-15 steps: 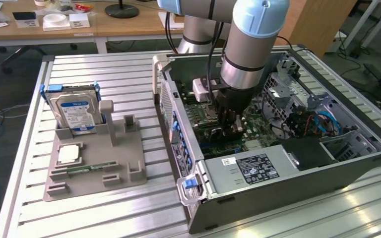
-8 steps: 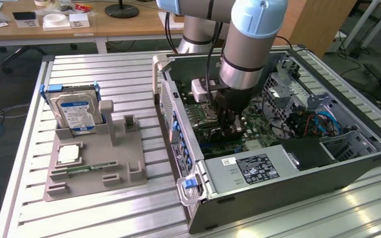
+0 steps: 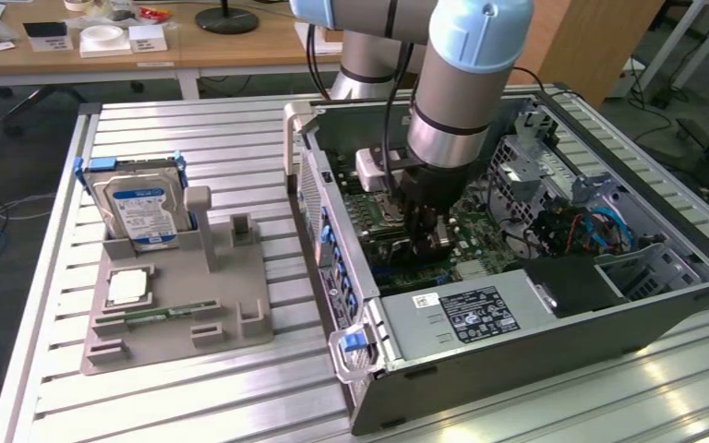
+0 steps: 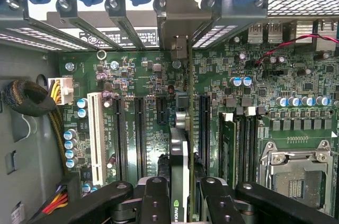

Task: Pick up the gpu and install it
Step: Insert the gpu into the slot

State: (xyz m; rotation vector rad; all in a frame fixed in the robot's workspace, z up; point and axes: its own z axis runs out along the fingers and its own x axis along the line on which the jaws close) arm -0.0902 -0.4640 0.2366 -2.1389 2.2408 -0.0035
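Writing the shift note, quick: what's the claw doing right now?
Claw: closed on the flat green circuit-board graphics card, held edge-on over the green motherboard inside the open grey metal computer case.

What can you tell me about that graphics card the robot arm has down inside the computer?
The gpu is seen edge-on in the wrist view: a thin green board with a black cooler face carrying a small green logo, and a silver metal bracket at its far end. It stands upright on its edge, clamped between the gripper's two black fingers. It sits over the green motherboard, lined up along a long black slot, its bracket end pointing toward the rear openings of the case. Whether it is fully seated cannot be told.
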